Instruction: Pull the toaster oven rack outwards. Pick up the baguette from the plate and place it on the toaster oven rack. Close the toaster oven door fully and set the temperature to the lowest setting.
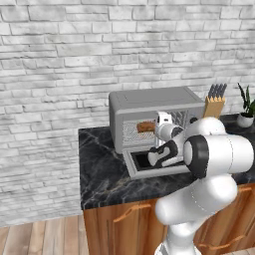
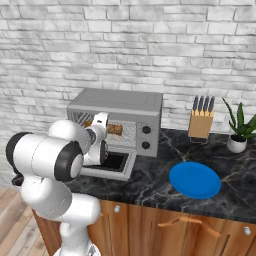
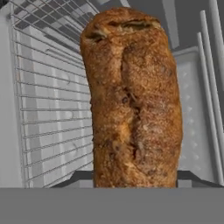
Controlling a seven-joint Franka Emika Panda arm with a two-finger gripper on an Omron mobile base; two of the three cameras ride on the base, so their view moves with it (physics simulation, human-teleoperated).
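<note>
Gripper (image 3: 135, 183): two dark fingertips, one on each flank of the baguette (image 3: 133, 96) and pressed against its near end, pinching the loaf; in the left base view the hand (image 1: 163, 130) reaches into the mouth of the toaster oven (image 1: 149, 107), and in the right base view it (image 2: 100, 125) sits at the left part of the opening

Baguette: golden-brown, crusty, with a split along its top; it runs straight away from the fingertips in the hand view; from the left base the loaf (image 1: 145, 127) projects to the left of the hand inside the cavity; from the right base a brown piece (image 2: 116, 130) shows just to the right of the hand

Toaster oven rack (image 3: 52, 100): silvery wire grid directly beneath the held loaf, bars running off to the left of it in the hand view; whether the loaf touches the wires cannot be told

Toaster oven door (image 2: 116, 164): grey frame with dark glass, lying open and flat on the counter, below and in front of the hand

Knobs (image 2: 146, 137): two dark rounds on the oven's right panel, to the right of the hand

Plate (image 2: 195, 180): bright blue, on the dark marble counter (image 2: 150, 185), well to the right of the hand and nearer the front edge, apart from the oven

Knife block (image 2: 201, 120): tan wood, far right by the brick wall

Potted plant (image 2: 239, 131): beyond the knife block, farthest right
</note>
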